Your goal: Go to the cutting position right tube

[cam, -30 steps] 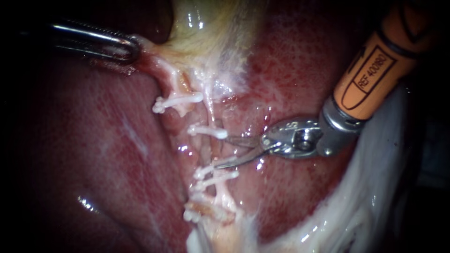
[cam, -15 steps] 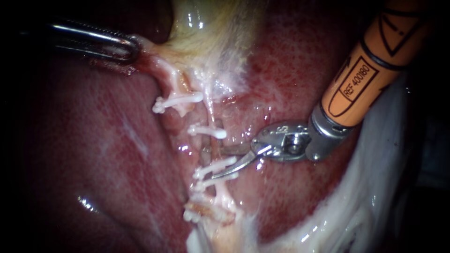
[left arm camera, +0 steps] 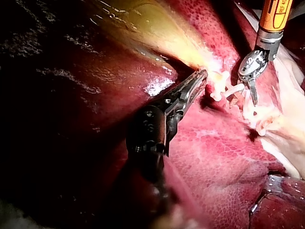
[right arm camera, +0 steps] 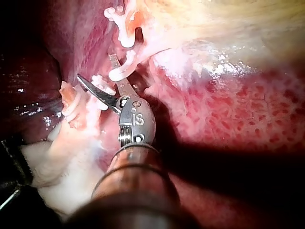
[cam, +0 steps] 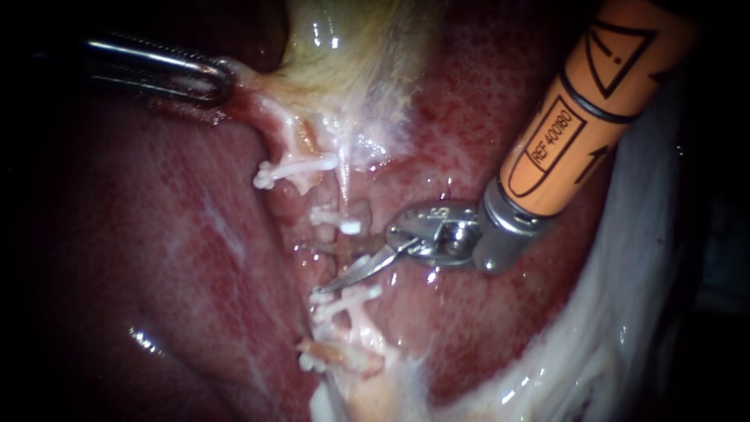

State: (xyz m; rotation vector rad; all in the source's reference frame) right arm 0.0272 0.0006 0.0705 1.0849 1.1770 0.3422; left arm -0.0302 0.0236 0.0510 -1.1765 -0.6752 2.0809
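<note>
Where the left instrument enters from the left, its hand is closed on the pale edge of the gallbladder, with both jaws on the tissue. Below it lies the liver. Near centre, two tubes run downward. The left tube carries one white clip. The right tube carries an upper clip and lower clips. Between these, the hand of the right instrument stands open, and a stretch of the right tube lies in the gap between its blades. Its orange shaft rises to the upper right.
</note>
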